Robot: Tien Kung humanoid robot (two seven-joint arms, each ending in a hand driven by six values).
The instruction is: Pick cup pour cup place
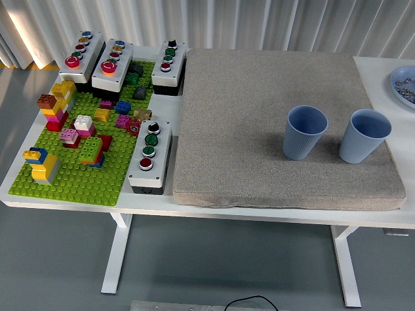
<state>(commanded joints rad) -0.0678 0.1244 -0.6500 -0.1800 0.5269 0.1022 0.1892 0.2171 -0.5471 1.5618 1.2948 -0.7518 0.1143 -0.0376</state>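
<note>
A studded green baseplate [78, 175] with plastic bricks and four grey button boxes sits at the worktop's [162, 204] left. Right of it, on a coarse grey mat [259, 97], stand two ribbed blue cups, left [305, 133] and right [365, 136], upright and apart. No fingers show.
</note>
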